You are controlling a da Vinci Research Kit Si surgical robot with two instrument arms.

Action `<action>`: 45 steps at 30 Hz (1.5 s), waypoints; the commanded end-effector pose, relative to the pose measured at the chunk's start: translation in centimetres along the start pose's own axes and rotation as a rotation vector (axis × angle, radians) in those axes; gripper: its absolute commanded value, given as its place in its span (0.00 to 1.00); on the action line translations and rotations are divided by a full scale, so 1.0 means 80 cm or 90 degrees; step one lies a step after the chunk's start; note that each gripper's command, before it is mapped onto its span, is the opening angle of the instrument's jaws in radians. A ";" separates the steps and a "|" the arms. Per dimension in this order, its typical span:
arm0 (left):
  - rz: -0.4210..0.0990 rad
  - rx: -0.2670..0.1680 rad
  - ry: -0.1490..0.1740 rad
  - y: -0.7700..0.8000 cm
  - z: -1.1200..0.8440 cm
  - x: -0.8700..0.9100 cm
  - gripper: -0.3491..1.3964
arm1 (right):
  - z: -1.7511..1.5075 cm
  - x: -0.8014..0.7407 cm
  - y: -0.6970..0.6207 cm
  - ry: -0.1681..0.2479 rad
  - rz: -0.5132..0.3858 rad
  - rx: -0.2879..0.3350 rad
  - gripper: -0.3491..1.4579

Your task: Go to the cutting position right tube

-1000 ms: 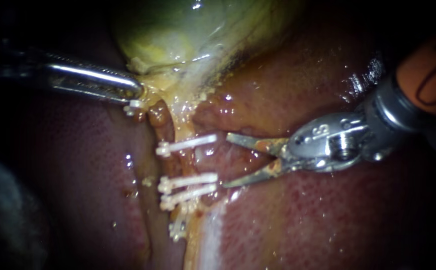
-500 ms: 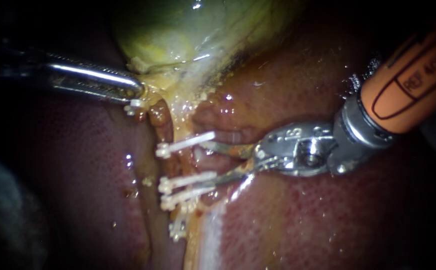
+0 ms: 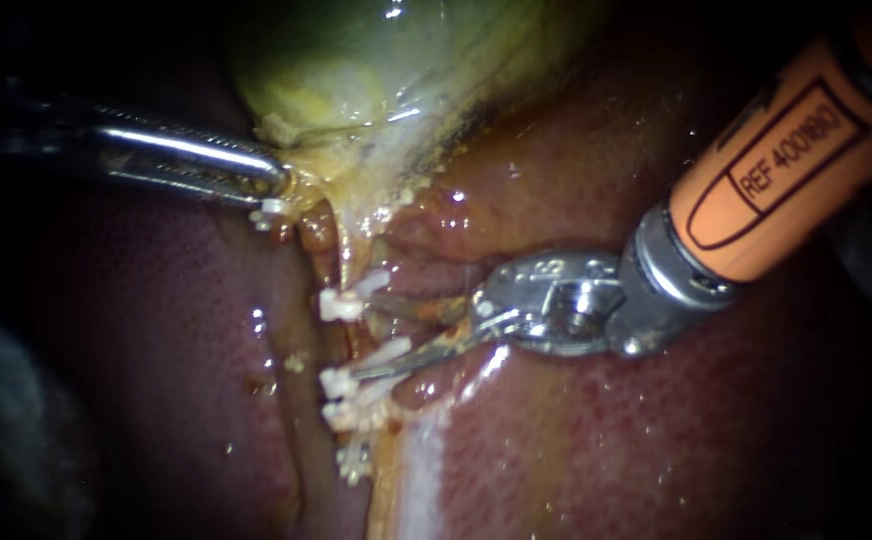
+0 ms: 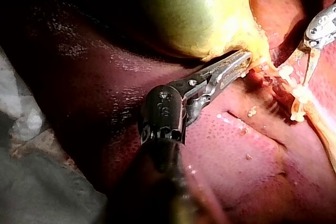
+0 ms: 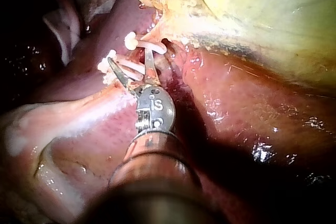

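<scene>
Endoscope view: right instrument (image 3: 364, 338) hand apart astride tube (image 3: 352, 342) between clips (image 3: 340, 305); left instrument (image 3: 274, 181) hand clamped on gallbladder (image 3: 376, 60).

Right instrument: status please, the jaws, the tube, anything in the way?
Right instrument jaws open, tube between them, between the clips. Left instrument shut on gallbladder. Clips in the way, jaws pressing against them.
</scene>
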 end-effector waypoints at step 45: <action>0.000 0.001 0.000 0.0000 0.0004 0.0001 0.00 | 0.0051 0.0018 0.0017 0.059 0.083 0.070 0.88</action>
